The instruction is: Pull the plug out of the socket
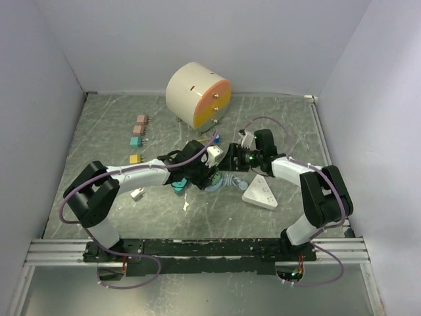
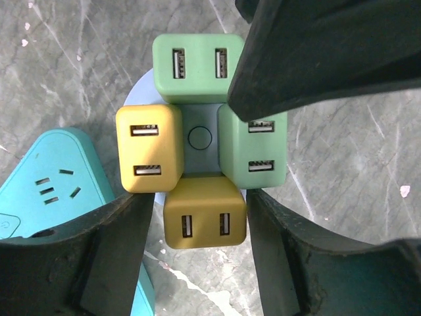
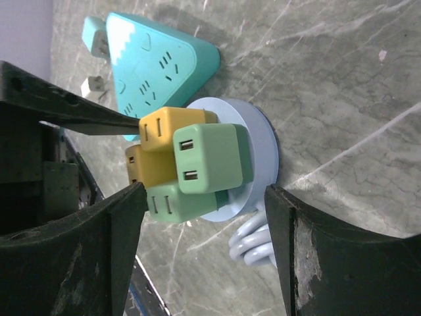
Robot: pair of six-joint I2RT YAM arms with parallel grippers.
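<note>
**Socket** (image 2: 199,138): we list a round, pale-blue base flat on the table (image 1: 99,131), near its middle, between the two arms. Four USB plugs are seated in it around a centre hub.

**Plugs:** mustard plug (image 2: 204,220), yellow plug (image 2: 148,148), top green plug (image 2: 197,66) and side green plug (image 2: 260,155). We find all four seated in the socket.

**Left gripper** (image 2: 200,197): released. Its fingers straddle the mustard plug, and we see a sliver of the base between one finger and the plug.

**Right gripper** (image 3: 204,191): the jaws are wide and astride the whole cluster. One finger stands by the base rim and the other by the lower green plug. We cannot tell whether it presses on anything.

**Teal strip** (image 2: 52,184): triangular, lying just beside the socket.

**White strip** (image 1: 260,193): triangular, near the right arm.

**Drum** (image 1: 198,95): cream with an orange and yellow face, at the far side of the table.

**Loose plugs:** we count four in a column (image 1: 137,139) far left, and a white one (image 1: 138,193) by the left arm.
</note>
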